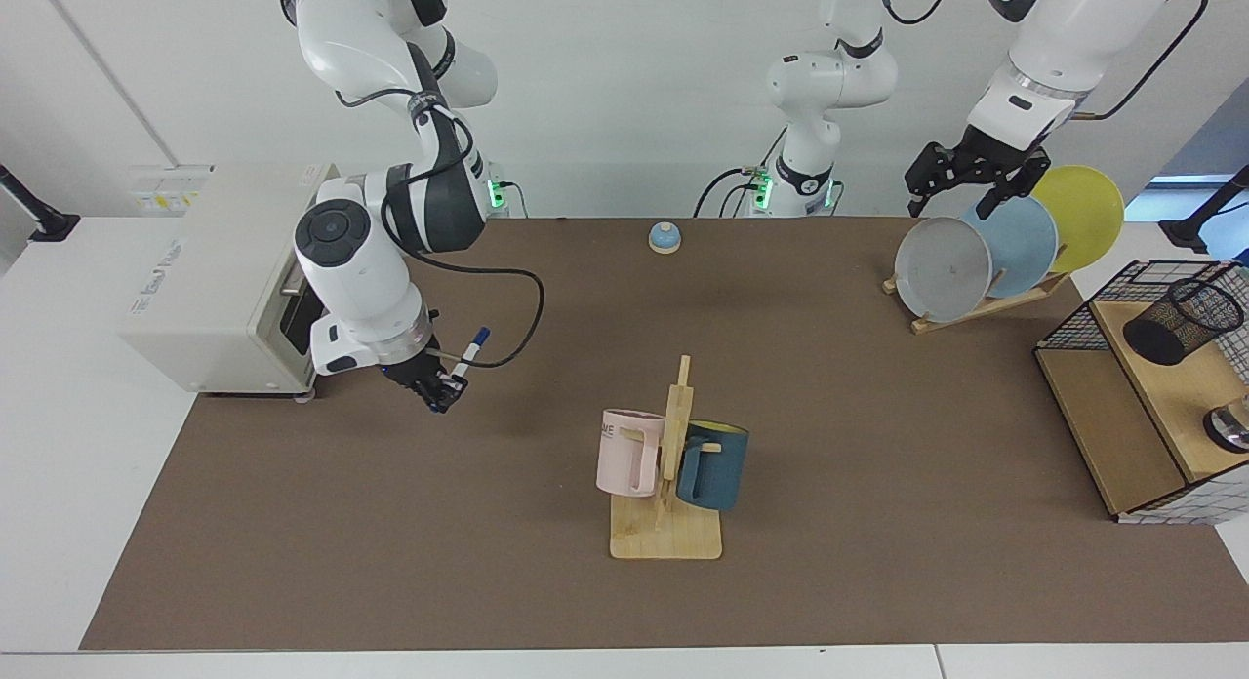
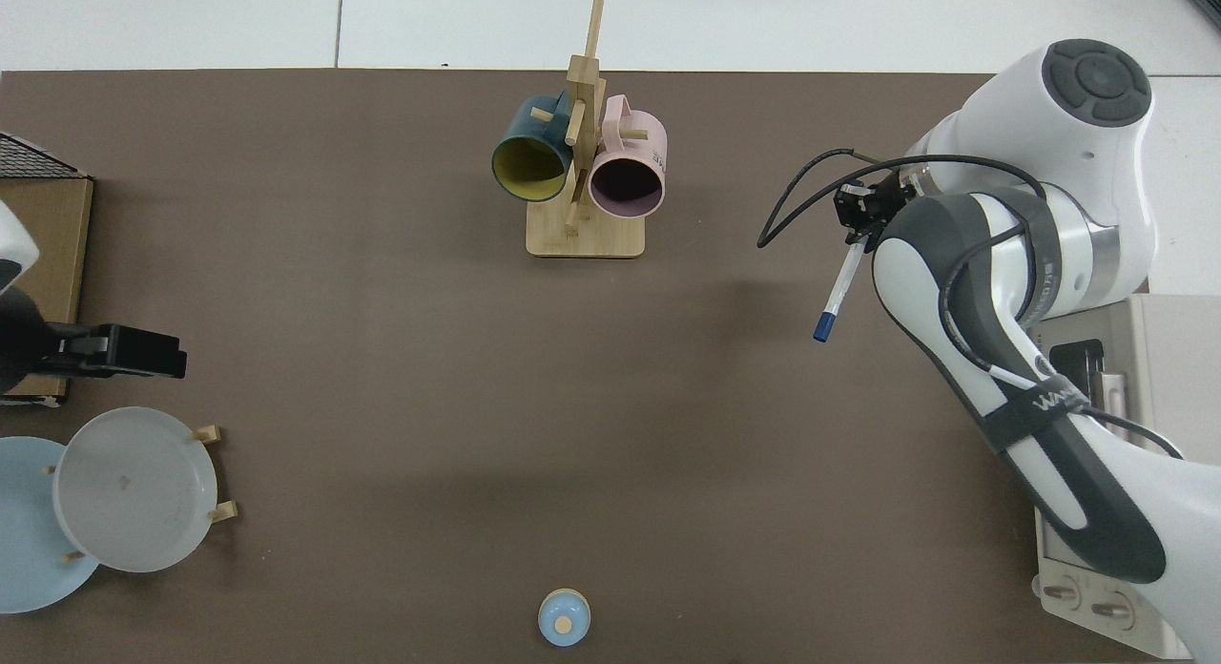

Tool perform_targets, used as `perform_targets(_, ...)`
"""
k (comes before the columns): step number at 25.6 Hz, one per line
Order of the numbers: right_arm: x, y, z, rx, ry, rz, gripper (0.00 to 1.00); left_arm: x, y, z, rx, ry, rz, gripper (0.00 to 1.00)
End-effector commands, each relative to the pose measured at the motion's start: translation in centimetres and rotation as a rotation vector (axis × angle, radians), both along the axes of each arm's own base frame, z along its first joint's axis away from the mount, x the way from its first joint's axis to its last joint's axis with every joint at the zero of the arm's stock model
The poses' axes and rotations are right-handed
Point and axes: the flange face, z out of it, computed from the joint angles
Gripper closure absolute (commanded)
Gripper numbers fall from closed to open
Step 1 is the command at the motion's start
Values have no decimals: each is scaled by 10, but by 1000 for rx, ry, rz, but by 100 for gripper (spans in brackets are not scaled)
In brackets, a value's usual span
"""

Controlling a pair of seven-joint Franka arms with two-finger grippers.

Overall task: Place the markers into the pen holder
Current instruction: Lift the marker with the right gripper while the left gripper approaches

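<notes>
White walls back a long brown table mat (image 1: 488, 562) with white surface around it. At the facing view's left end, just off the mat beside a cream toaster oven (image 1: 224, 279), the right gripper (image 1: 441, 391) is clamped on the slim white marker pen with a dark blue cap (image 1: 465, 359), lifted clear of the mat. The marker is gripped near one end; its long axis slants up and away from the fingers, the capped end free. From above, the same marker (image 2: 837, 290) lies tilted, its blue tip pointing toward the middle of the table.

The small black wire-mesh pen holder (image 1: 1183, 320) stands upright on a wooden shelf inside a large black wire basket (image 1: 1078, 313) at the opposite end of the table, well apart from the marker. The carry must therefore cross the whole table, and the holder's mouth faces up.

The left gripper (image 1: 971, 177) waits with fingers apart above a wooden rack of grey, blue and yellow plates (image 1: 986, 255), much nearer the holder. Between the two ends stands a wooden mug tree with a pink and a dark teal mug (image 1: 668, 455); a small blue bell (image 1: 664, 237) sits near the far edge.
</notes>
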Motion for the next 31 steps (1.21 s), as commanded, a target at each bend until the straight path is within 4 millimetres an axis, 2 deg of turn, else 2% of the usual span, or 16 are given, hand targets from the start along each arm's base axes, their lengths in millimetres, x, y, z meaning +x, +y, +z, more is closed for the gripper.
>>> perform_targets(1,-14,17,37,10,-16,-174,100,-3,-36,5,3,-40,-26,0)
perform_targets(5,-32,41,57,1,-1,-257,100,-3,-49,5,-2,-44,-27,0)
perform_targets(12,-59,72,87,-20,19,-413,100,-3,-89,4,-1,-84,-112,0)
perform_targets(15,-73,93,97,-26,25,-442,100,-4,-107,3,4,-98,-209,3)
perform_targets(19,-91,117,109,-35,36,-487,100,-5,-122,2,1,-121,-358,2)
perform_targets(27,-128,156,135,-51,36,-576,100,-17,-186,-1,-85,-140,-516,1)
perform_targets(31,-147,173,145,-51,32,-595,100,-31,-231,-12,-84,-117,-550,1)
